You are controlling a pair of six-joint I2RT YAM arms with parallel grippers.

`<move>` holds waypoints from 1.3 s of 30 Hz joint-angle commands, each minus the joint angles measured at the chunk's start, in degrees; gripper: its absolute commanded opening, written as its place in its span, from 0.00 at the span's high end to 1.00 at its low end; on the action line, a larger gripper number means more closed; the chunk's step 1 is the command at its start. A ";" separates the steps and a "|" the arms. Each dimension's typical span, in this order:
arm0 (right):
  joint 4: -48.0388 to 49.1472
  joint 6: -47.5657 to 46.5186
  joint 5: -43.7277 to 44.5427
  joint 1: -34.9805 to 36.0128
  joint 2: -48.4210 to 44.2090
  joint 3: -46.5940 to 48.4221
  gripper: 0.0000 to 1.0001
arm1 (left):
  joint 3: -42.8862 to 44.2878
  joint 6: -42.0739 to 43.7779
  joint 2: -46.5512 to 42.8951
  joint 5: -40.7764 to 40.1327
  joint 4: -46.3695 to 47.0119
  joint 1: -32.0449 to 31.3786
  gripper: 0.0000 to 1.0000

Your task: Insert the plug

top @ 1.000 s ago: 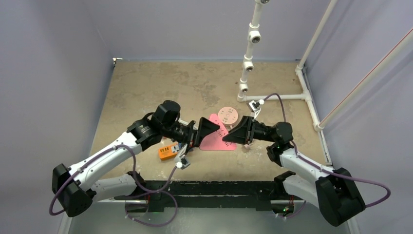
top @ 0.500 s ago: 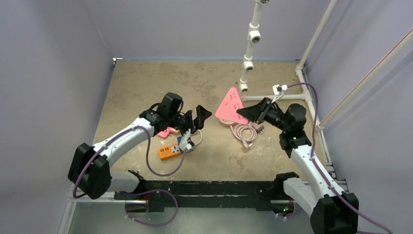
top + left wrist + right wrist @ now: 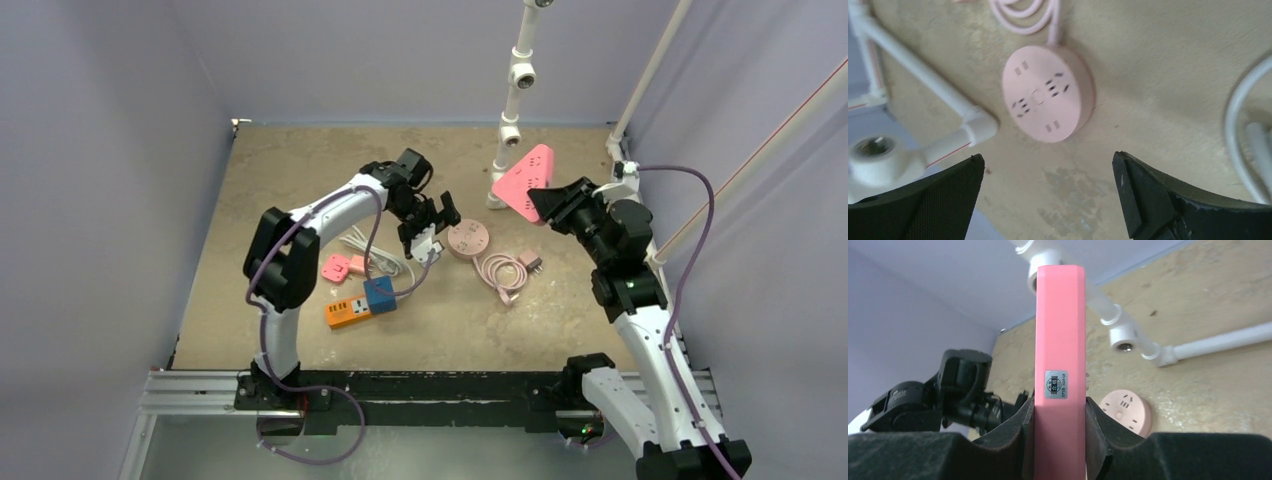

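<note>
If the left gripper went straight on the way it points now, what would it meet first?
Most likely the round pink socket, centred ahead of the open left gripper in its wrist view. Nothing shows in between, though depth is unclear.

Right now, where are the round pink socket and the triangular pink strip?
round pink socket (image 3: 1040,99): left wrist view, centre of top face.
triangular pink strip (image 3: 1059,330): right wrist view, narrow edge above label.
</note>
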 commanded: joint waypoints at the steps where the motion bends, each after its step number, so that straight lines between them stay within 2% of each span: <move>1: -3.39 1.40 8.80 -0.30 -1.29 1.37 1.00 | 3.92 13.34 4.20 -2.72 -13.14 -3.95 0.01; 7: -3.46 1.07 10.20 -0.25 -0.43 0.96 1.00 | 14.07 18.20 13.48 -6.37 -19.66 -8.04 0.01; 10: -3.97 1.30 10.25 -0.31 -1.04 0.40 1.00 | 17.54 18.30 16.15 -5.07 -18.63 -9.07 0.01; 14: -4.28 1.63 9.88 -0.31 -2.00 -1.05 1.00 | 17.35 22.19 17.07 -5.52 -15.92 -9.75 0.01; 18: -3.91 2.14 9.19 -0.27 -2.58 -2.26 1.00 | 18.53 21.32 18.21 -6.98 -14.01 -11.52 0.01; 22: -5.01 2.60 9.86 -0.29 -3.94 -2.46 1.00 | 21.57 14.38 20.19 -7.86 -11.32 -13.65 0.01; 28: -6.71 3.07 10.90 -0.30 -5.66 -2.52 1.00 | 21.68 12.84 21.50 -9.06 -9.43 -14.77 0.02; 31: -7.29 3.36 11.34 -0.25 -6.08 -2.05 1.00 | 24.67 11.16 23.32 -13.49 -12.93 -15.93 0.14; 33: -7.97 3.41 11.33 -0.32 -6.24 -1.71 1.00 | 27.67 7.57 24.88 -15.53 -15.13 -16.47 0.26; 35: -8.48 3.39 12.40 -0.29 -6.59 -1.45 1.00 | 29.05 2.57 25.38 -17.19 -16.07 -16.77 0.42; 36: -8.60 3.43 12.53 -0.25 -6.85 -1.35 1.00 | 28.71 0.73 25.13 -18.00 -16.15 -16.75 0.46; 39: -8.86 3.48 12.56 -0.31 -7.53 -1.09 1.00 | 26.29 -4.29 24.17 -20.56 -15.13 -16.77 0.50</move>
